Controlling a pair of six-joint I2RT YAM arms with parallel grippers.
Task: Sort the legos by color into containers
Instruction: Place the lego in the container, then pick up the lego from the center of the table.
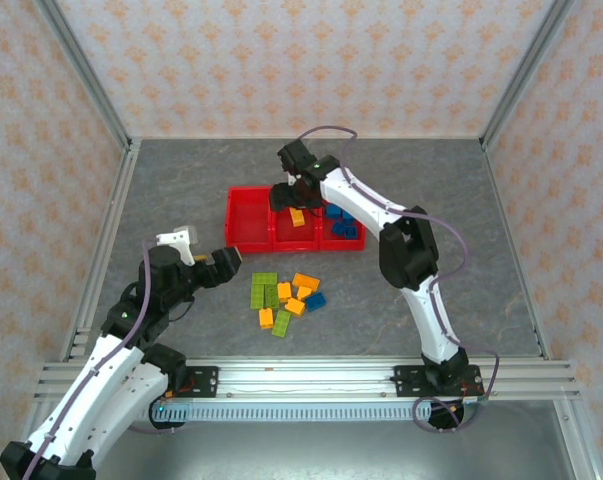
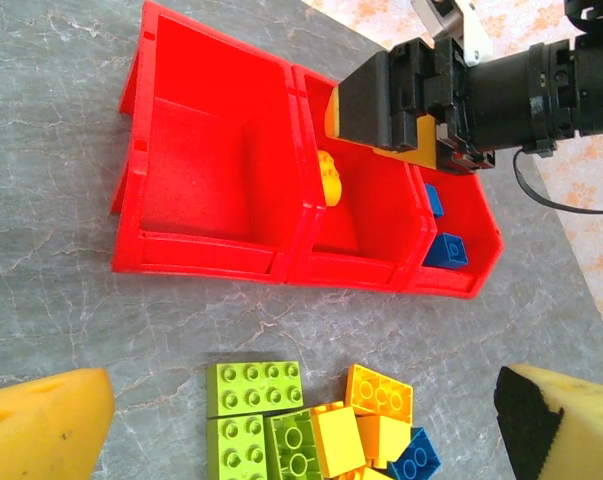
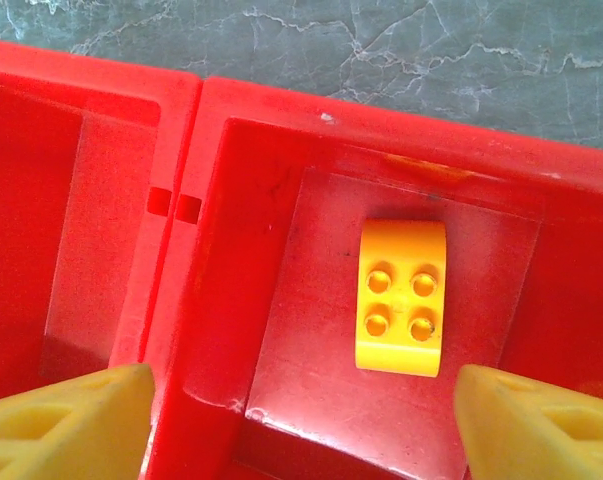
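The containers are three joined compartments of a red tray (image 1: 249,222), (image 2: 196,160), (image 3: 231,260). One orange lego (image 3: 402,297), (image 1: 297,217) lies studs-up on the floor of the middle compartment, free of any grip. My right gripper (image 3: 306,425), (image 1: 299,195) hovers open just above it, fingers wide on either side. Blue legos (image 1: 343,225), (image 2: 446,250) rest in the right compartment. The left compartment's floor is bare. A loose pile of green, orange and blue legos (image 1: 284,297), (image 2: 321,420) sits in front of the tray. My left gripper (image 1: 221,265), (image 2: 301,425) stays open and empty, left of the pile.
Grey marble-patterned tabletop (image 1: 431,190) stretches around the tray. Metal frame posts and patterned walls (image 1: 111,120) enclose the back and sides. A slotted aluminium rail (image 1: 311,375) runs along the near edge by the arm bases.
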